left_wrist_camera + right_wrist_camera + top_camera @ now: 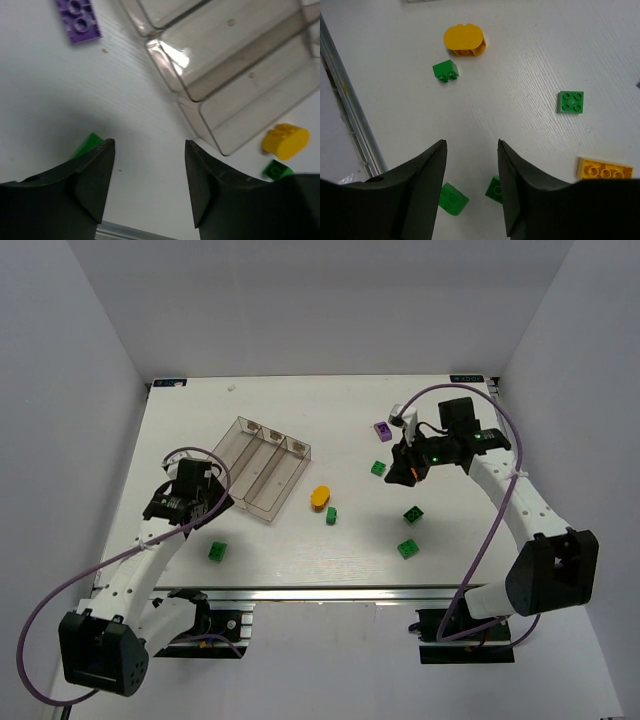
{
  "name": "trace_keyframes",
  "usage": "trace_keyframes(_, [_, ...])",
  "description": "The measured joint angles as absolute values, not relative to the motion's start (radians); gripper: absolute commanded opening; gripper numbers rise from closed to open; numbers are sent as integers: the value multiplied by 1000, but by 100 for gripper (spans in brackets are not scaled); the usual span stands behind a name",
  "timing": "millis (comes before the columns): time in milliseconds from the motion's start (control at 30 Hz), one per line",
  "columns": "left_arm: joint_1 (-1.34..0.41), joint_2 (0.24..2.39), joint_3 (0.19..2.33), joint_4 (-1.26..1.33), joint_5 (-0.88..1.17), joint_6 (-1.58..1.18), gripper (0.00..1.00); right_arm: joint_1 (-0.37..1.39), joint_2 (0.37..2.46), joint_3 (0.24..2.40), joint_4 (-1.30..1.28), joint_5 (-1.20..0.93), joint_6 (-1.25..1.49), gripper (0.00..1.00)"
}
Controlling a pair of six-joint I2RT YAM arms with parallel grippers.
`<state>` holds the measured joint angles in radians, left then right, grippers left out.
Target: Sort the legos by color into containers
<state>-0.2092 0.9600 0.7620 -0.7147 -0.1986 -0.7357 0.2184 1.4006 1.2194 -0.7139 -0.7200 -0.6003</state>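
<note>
**Tray unfilled, both grippers empty-handed**

The clear smoky three-compartment plastic tray (258,468) lies angled on the white table (300,570), apparently empty, so sorting seems barely begun. The left gripper (148,145) hangs beside its near end, jaws parted on nothing. The right gripper (471,144), likewise parted and empty, overlooks small green studded bricks (570,102), probably choosing one. The rounded yellow-orange oval brick (320,497) lies near the tray.

My clear three-slot tray (245,508) lies angled at left; green bricks (408,548), yellow oval (320,498) and purple brick (382,428) scattered mostly rightward.
</note>
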Motion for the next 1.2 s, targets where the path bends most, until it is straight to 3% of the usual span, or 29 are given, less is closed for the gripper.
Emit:
trace_keyframes(167, [-187, 1044, 774, -775, -321, -754, 75, 263, 1399, 1193, -647, -649, -506, 57])
trace_keyframes(533, [-54, 1181, 783, -724, -400, -684, 82, 287, 1399, 1159, -565, -554, -410, 61])
trace_keyframes(967, [66, 1393, 783, -507, -295, -525, 82, 287, 1379, 1142, -550, -516, -396, 62])
trace_keyframes(1200, [91, 1471, 788, -437, -268, -501, 75, 287, 1379, 1142, -550, -498, -400, 62])
